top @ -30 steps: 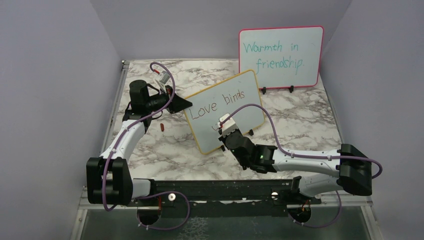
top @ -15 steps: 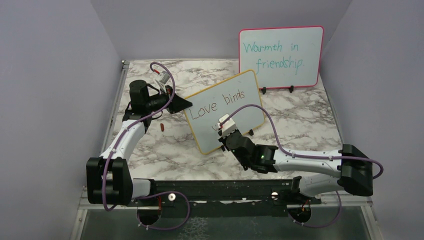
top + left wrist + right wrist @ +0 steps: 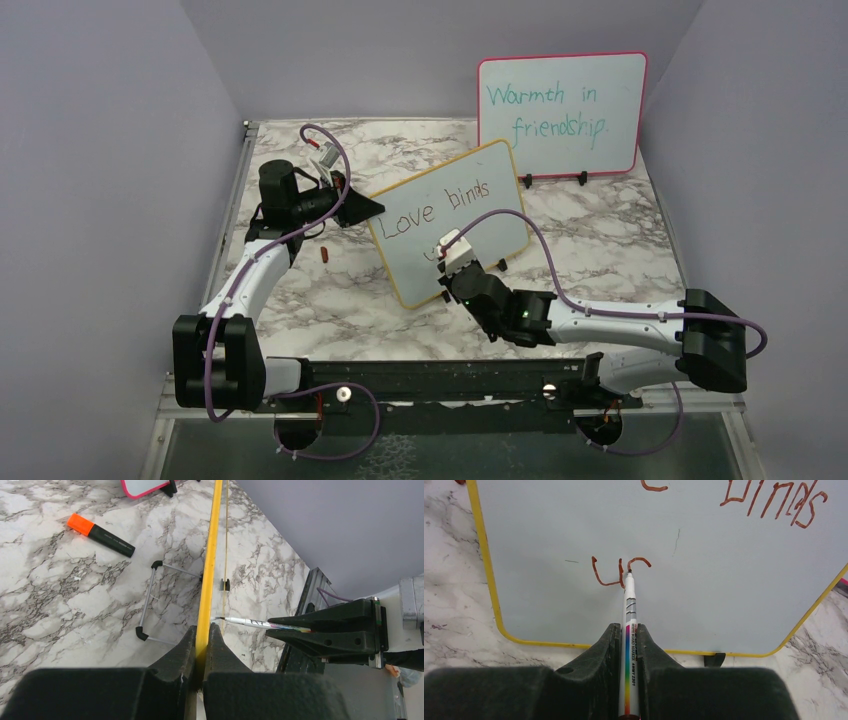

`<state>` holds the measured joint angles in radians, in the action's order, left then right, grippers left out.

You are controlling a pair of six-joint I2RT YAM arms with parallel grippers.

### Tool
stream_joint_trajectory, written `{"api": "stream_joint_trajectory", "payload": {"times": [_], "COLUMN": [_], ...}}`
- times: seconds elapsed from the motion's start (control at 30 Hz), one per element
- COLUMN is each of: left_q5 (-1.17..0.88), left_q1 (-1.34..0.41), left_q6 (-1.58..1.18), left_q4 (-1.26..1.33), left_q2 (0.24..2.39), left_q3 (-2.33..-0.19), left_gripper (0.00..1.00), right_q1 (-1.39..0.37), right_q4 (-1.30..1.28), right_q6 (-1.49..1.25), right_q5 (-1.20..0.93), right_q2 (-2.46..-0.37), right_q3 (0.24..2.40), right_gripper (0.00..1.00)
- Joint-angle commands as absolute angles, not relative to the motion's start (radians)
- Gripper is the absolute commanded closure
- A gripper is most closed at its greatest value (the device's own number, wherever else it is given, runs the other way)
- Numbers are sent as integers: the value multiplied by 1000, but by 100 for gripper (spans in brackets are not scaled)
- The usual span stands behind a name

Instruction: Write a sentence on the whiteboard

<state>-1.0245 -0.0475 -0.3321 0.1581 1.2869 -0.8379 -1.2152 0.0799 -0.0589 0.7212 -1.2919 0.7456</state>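
Observation:
The whiteboard [image 3: 470, 230], yellow-framed, stands tilted mid-table. My left gripper [image 3: 366, 208] is shut on its left edge; the left wrist view shows both fingers pinching the yellow frame [image 3: 207, 570] at the left gripper [image 3: 202, 630]. The sentence [image 3: 438, 206] reads "Love binds" on the top line. Lower down, a "u" and a started letter [image 3: 620, 570] show in reddish-brown. My right gripper [image 3: 629, 629] is shut on a white rainbow-striped marker [image 3: 629, 607], its tip touching the board at that started letter. In the top view, the right gripper [image 3: 446, 258] covers the lower line.
A pink-framed board [image 3: 560, 112] with teal writing stands at the back right. Behind the whiteboard lies a black marker with an orange cap [image 3: 100, 534]. A small red cap [image 3: 325, 254] lies left of the board. The board's wire foot [image 3: 150, 600] rests on the marble.
The right arm has shifted very slightly with the marker on the board. The left gripper and the whiteboard have not moved.

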Motion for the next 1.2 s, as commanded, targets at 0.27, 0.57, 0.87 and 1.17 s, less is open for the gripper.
{"api": "stream_joint_trajectory", "payload": {"times": [0.27, 0.57, 0.87, 1.17], "left_q5": [-962, -959, -959, -959], "left_q1": [-40, -41, -41, -41], "left_q6": [-261, -262, -260, -259], "left_q4": [78, 77, 76, 75], "left_q2": [1302, 1302, 1302, 1303], "left_q3": [-839, -840, -839, -841], "left_gripper": [100, 100, 100, 100], "right_q1": [-1206, -1206, -1206, -1206], "right_q4": [29, 2, -30, -9], "right_q6": [-99, -118, -132, -113], "right_q5": [795, 787, 746, 674], "right_q2": [-1285, -1286, -1278, -1273], "right_q3": [727, 726, 722, 727], "right_gripper": [99, 99, 99, 99]}}
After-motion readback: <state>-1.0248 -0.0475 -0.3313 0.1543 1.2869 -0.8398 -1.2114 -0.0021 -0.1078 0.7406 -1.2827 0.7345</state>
